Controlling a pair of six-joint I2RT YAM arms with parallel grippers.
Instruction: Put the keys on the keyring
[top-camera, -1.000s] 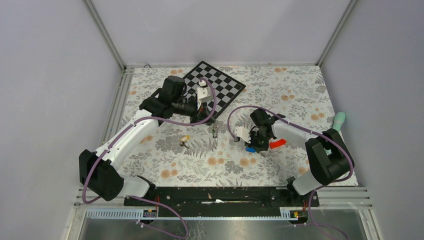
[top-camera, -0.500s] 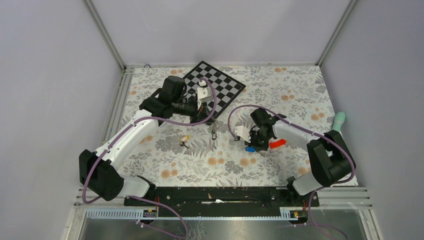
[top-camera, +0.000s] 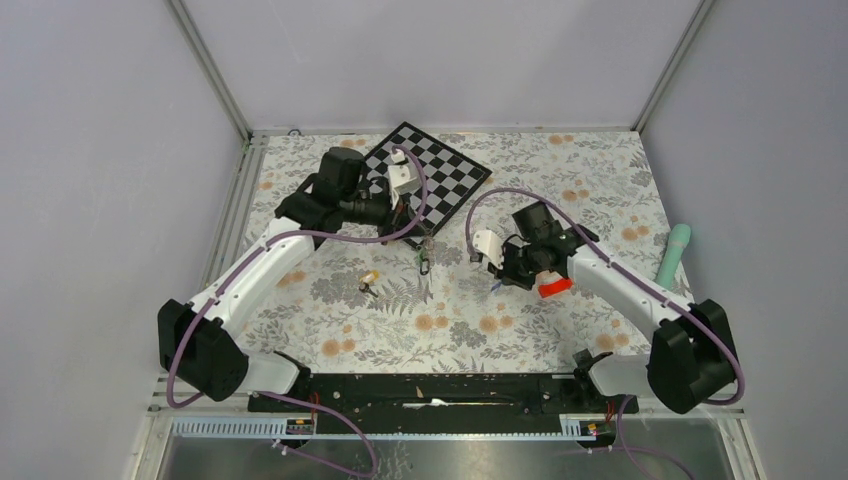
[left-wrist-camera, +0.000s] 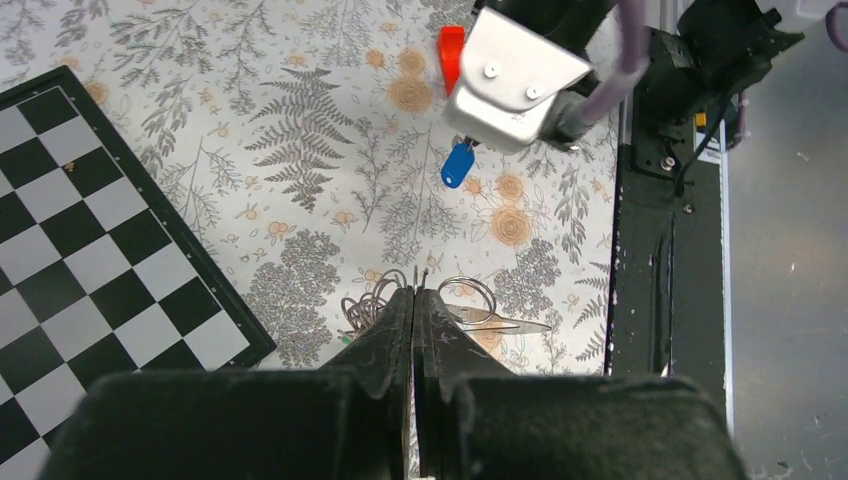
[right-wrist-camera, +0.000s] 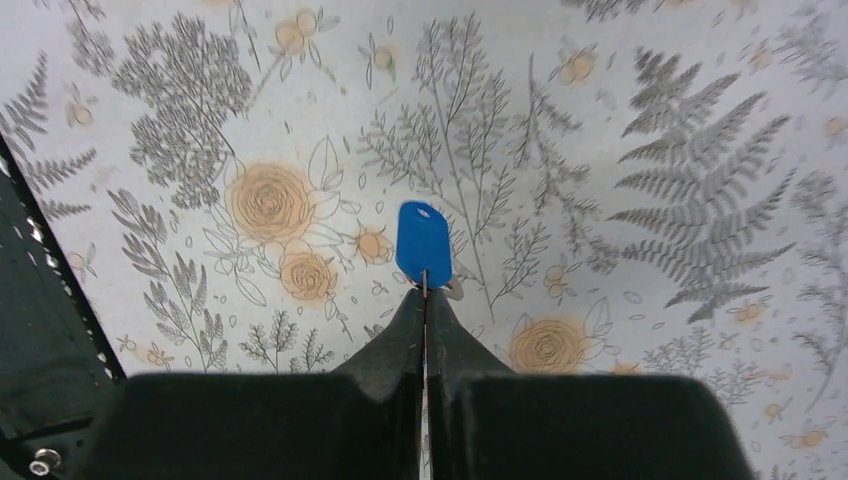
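Two-arm cell, seen from above and from both wrists.

**Left gripper** (left-wrist-camera: 413, 292): fingers pressed together, far-centre of the floral cloth (top-camera: 560, 180), just near the checkerboard's (top-camera: 440, 170) near corner. The keyring (left-wrist-camera: 375, 300) sits at the fingertips. Its thin wire loops spread to either side of them and appear pinched between the tips. A speck of green tag (left-wrist-camera: 346, 340) shows at the loops' left edge. Whether the ring touches the cloth cannot be told.

**Right gripper** (right-wrist-camera: 424, 290): fingers closed, pinching the blue key (right-wrist-camera: 423, 243) by its metal end, with the blue tag projecting beyond the tips. This key is right of centre, apart from the keyring on its right and near side, with bare cloth between them. Whether it clears the cloth cannot be told.

**Yellow key** (top-camera: 368, 280): lies loose on the cloth, left of and nearer than the keyring, apart from both grippers.

**Other items:** a red piece (top-camera: 553, 287) lies just right of the right gripper. A mint-green object (top-camera: 673, 253) lies at the right edge of the cloth, well apart from the keys.
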